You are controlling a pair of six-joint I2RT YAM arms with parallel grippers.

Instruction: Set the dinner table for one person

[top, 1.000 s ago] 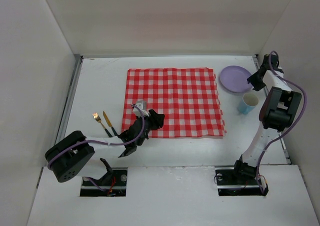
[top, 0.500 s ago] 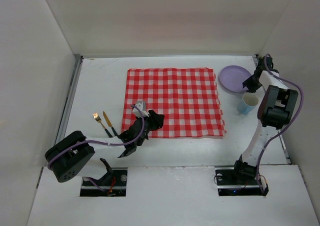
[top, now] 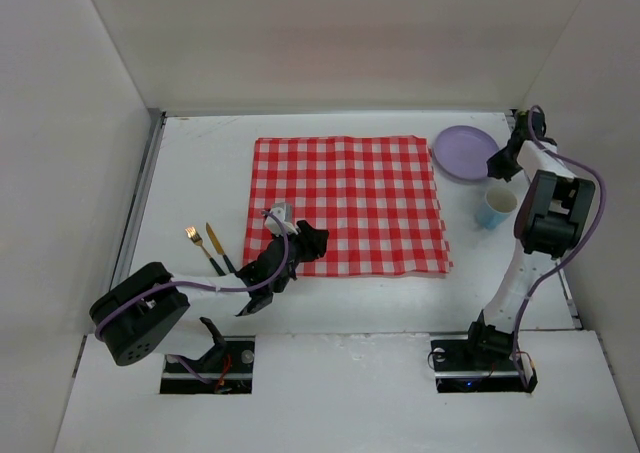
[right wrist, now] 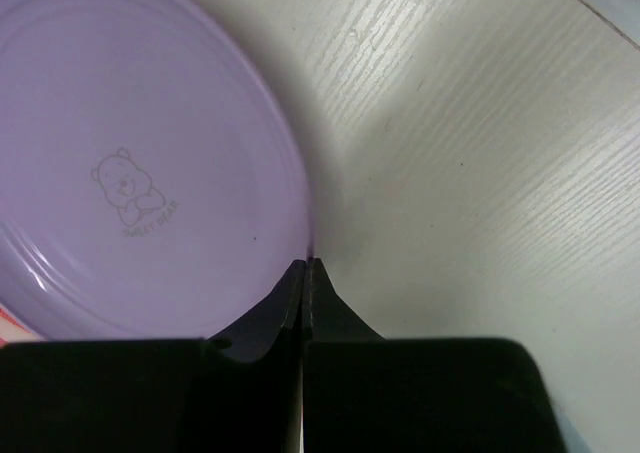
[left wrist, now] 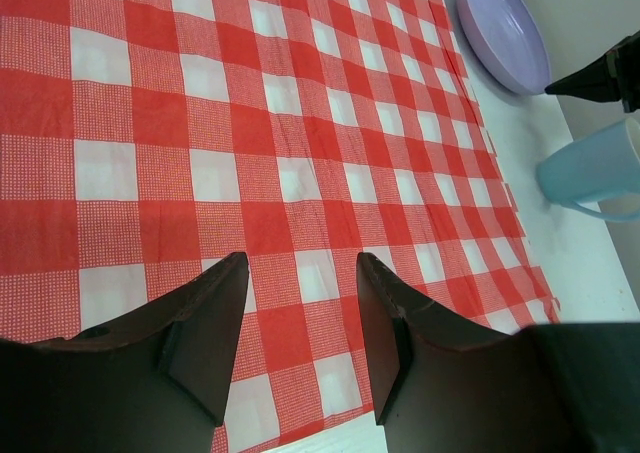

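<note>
1. Right end effector (right wrist: pixel 307 265): fingers pressed together, tips pinched on the near rim of the purple plate (right wrist: pixel 140 163); contact right at the rim edge.
2. Plate: tilted slightly off the white counter (right wrist: pixel 480 153), bear print visible in its well; in the top view sits at the far right corner (top: pixel 464 153), just past the checked cloth's far right corner.
3. Left end effector (left wrist: pixel 300 293): fingers apart, nothing between them, hovering over the near edge of the red-and-white checked cloth (left wrist: pixel 250 123).
4. Cloth: spread flat at counter centre (top: pixel 348 203), near edge toward the arm bases.
5. Blue cup (top: pixel 496 207): upright on bare counter, just right of the cloth, near side of the plate, close beside the right arm.
6. Gold fork (top: pixel 196 241) and knife (top: pixel 217 243): side by side on bare counter, left of the cloth, apart from the left end effector.
7. Counter (top: pixel 190 163): under everything, metal rails along both sides; both end effectors directly above it.
</note>
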